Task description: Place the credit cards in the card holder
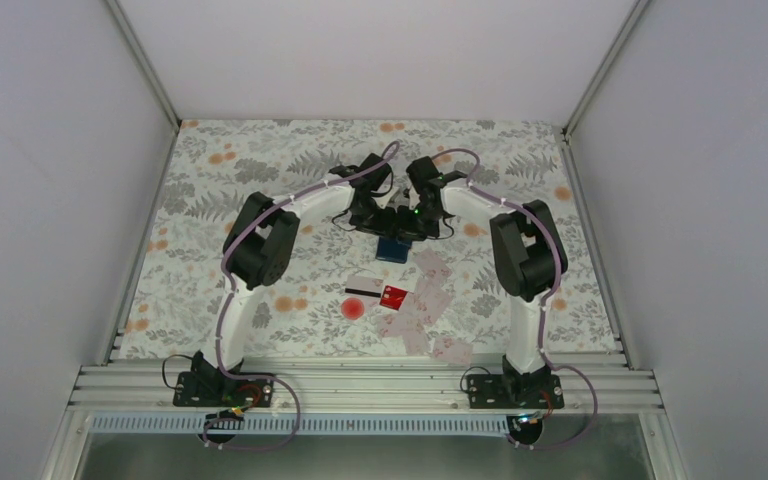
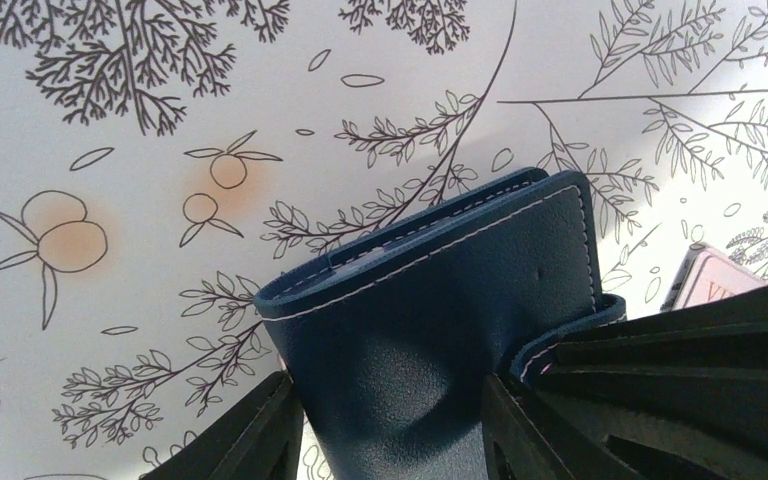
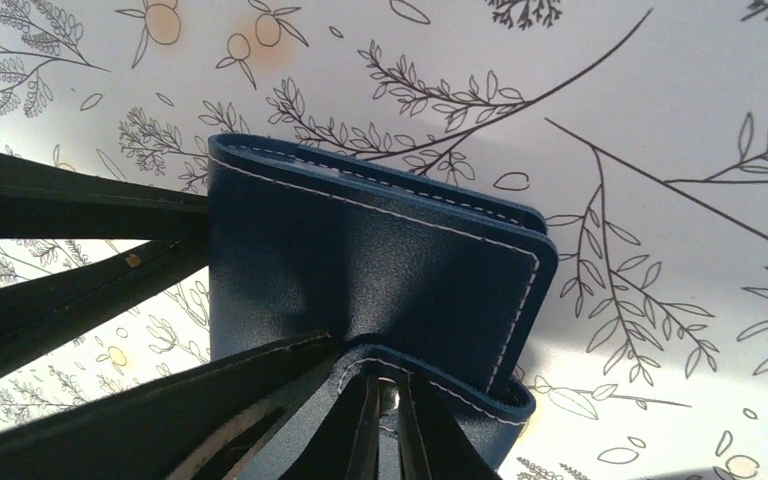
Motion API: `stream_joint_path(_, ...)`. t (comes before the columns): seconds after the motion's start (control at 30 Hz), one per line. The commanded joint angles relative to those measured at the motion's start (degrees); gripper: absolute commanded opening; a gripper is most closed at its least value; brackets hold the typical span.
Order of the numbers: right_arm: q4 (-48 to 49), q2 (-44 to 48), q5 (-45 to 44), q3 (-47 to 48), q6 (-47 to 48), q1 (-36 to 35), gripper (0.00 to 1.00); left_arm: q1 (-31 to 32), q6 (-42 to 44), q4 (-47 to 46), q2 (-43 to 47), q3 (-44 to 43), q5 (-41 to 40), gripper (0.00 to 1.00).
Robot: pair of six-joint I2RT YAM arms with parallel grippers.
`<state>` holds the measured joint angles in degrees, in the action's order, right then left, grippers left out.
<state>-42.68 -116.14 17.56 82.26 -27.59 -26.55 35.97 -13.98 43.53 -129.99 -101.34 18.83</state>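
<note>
Here, the left gripper is standing about half open, its two black fingers pressing both sides of the dark navy-blue, white-stitched card holder. The right gripper is pinching almost fully closed on the holder's snap tab, a grip both wrist cameras are showing. From above, the one holder is sitting under both grippers. The loose credit cards are lying just nearer on the floral table cover: one white black-striped card, one red card, and overlapping pale pink cards, too overlapped to count.
</note>
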Motion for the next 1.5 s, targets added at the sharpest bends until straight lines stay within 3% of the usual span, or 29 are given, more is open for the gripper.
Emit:
stream_joint_path(0.0,0.7,-3.3,2.2,0.2,0.3,-2.6,0.06,0.5,-0.4,1.5,-2.1,2.2,1.4,0.44)
stream_joint_path(0.53,-2.4,-2.0,1.3,0.4,2.0,-3.3,0.05,0.0,-0.4,0.7,-2.0,3.5,1.3,0.36)
stream_joint_path(1.2,-4.5,3.5,1.6,3.3,1.5,-2.8,0.05,-0.3,0.4,0.3,-1.2,4.5,1.3,0.35)
stream_joint_path(1.27,-4.8,5.1,0.3,4.1,1.3,-2.5,0.08,-0.3,0.5,0.2,-1.1,4.7,1.3,0.35)
stream_joint_path(1.4,-6.5,6.3,-4.0,5.7,1.7,-1.9,0.26,-0.3,0.6,0.0,-0.9,5.0,1.3,0.35)
stream_joint_path(1.47,-7.6,5.2,-5.9,6.7,2.3,-1.8,0.28,-0.3,0.7,0.0,-0.9,5.0,1.3,0.35)
